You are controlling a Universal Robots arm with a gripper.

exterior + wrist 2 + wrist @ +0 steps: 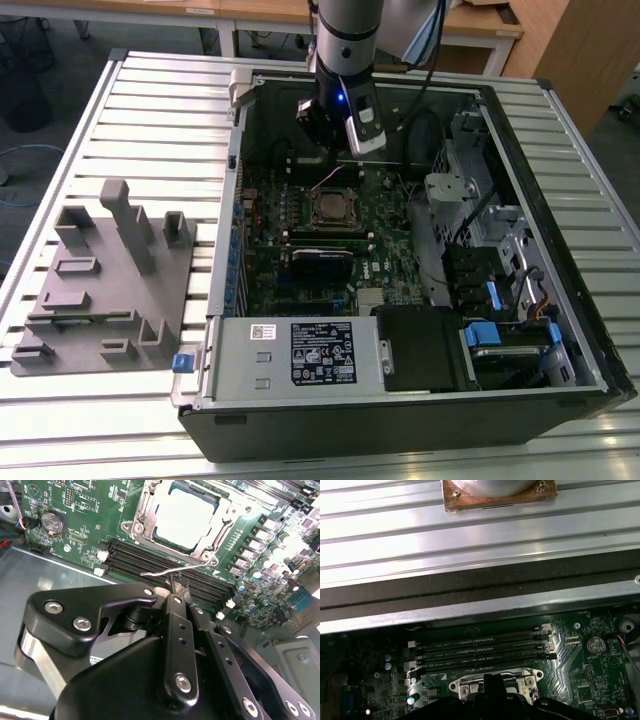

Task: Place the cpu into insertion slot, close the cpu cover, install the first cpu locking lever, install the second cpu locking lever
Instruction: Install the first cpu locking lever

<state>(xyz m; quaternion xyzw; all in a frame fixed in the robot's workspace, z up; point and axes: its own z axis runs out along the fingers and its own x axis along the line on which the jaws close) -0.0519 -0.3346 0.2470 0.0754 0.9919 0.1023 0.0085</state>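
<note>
The cpu (pixel 186 513) lies flat in the socket on the green motherboard, its silver-grey top showing through the window of the cpu cover (pixel 143 511), which lies down around it. In the exterior view the socket (pixel 333 207) sits mid-board inside the open case. A thin wire locking lever (pixel 155 572) sticks out along the socket's edge, over the memory slots. My gripper (pixel 175 583) is shut, its black fingertips right at that lever; contact cannot be told. From outside, the gripper (pixel 338 152) hangs just behind the socket.
Black memory slots (pixel 150 560) run beside the socket, and a coin battery (pixel 52 522) sits further off. A white-labelled power-supply box (pixel 300 355) fills the case front, drive cages (pixel 500 270) the exterior view's right. A grey fixture plate (pixel 100 290) lies on the slatted table.
</note>
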